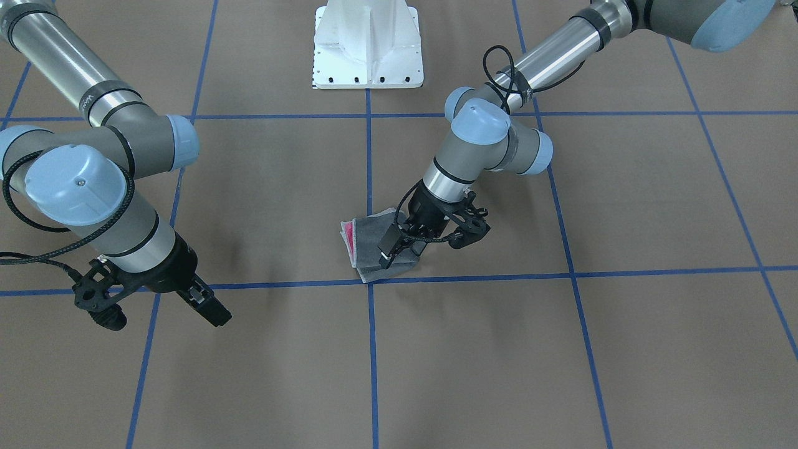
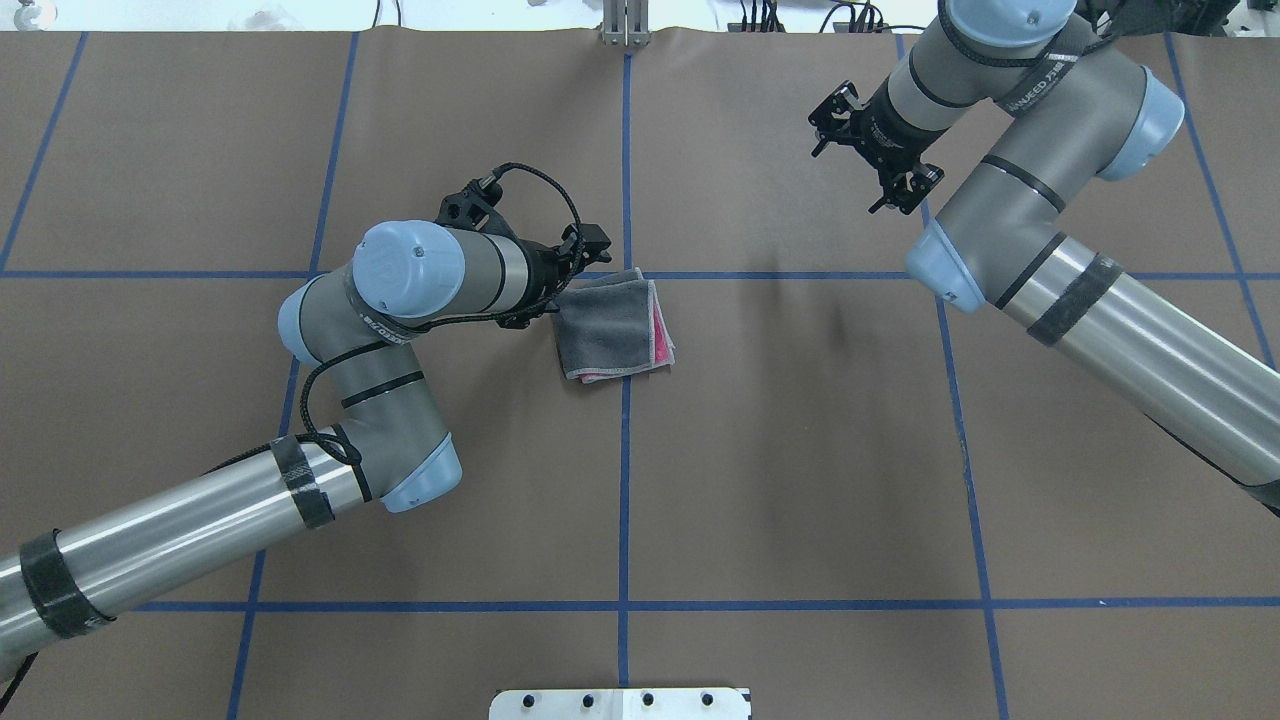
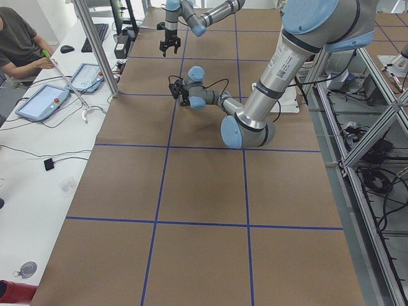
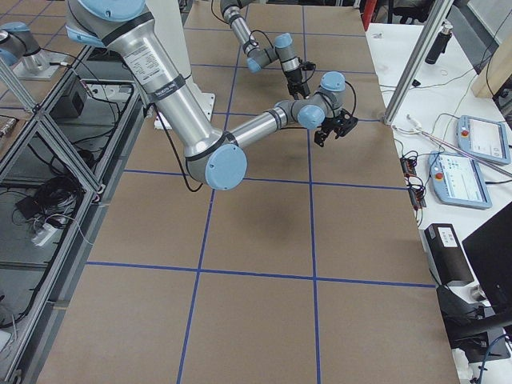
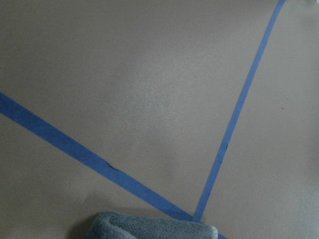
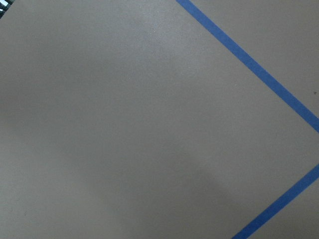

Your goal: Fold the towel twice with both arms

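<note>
The towel (image 2: 612, 322) lies folded small on the brown table near the blue tape cross, dark grey face up with pink edges showing along one side. In the front view the towel (image 1: 368, 236) sits under my left gripper (image 1: 402, 254). My left gripper (image 2: 570, 285) points down at the towel's edge nearest its own arm, and its jaws look open, holding nothing. A grey corner of the towel (image 5: 149, 228) shows at the bottom of the left wrist view. My right gripper (image 2: 908, 190) hangs open and empty above bare table, far off to the towel's right; it also shows in the front view (image 1: 212, 308).
The white bolted pedestal (image 1: 368, 56) stands at the robot's side of the table. Blue tape lines (image 2: 625, 450) mark a grid on the brown cover. In the exterior left view an operator (image 3: 19, 44) sits at a side desk with tablets (image 3: 44, 102).
</note>
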You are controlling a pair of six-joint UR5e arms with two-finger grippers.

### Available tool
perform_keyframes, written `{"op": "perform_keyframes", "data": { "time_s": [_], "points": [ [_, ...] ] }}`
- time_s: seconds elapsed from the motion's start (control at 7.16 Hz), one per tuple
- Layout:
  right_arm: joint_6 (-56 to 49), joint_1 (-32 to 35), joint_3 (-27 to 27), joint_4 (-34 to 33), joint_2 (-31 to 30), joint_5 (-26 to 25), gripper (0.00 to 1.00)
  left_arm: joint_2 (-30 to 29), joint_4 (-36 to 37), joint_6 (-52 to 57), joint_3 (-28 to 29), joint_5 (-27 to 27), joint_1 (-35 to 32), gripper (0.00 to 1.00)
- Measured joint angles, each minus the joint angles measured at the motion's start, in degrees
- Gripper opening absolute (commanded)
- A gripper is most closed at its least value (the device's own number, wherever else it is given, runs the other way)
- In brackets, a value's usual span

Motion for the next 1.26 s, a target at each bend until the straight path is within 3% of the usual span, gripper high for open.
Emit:
{"op": "perform_keyframes", "data": {
  "time_s": [0.42,0.84,1.26],
  "points": [
    [-0.1,0.6,0.2,0.0,0.0,0.8,1.0,1.7,0.1,0.9,-1.8,-4.9,-3.1,1.0],
    [-4.5,5.2,1.4,-0.2,-2.0,5.6,1.0,11.1,0.5,4.4,-11.7,-15.0,-12.7,1.0],
    [-18.1,11.7,5.3,-0.3,-9.3,10.7,1.0,25.1,3.4,28.1,-19.6,-21.0,-22.0,1.0]
  ]
}}
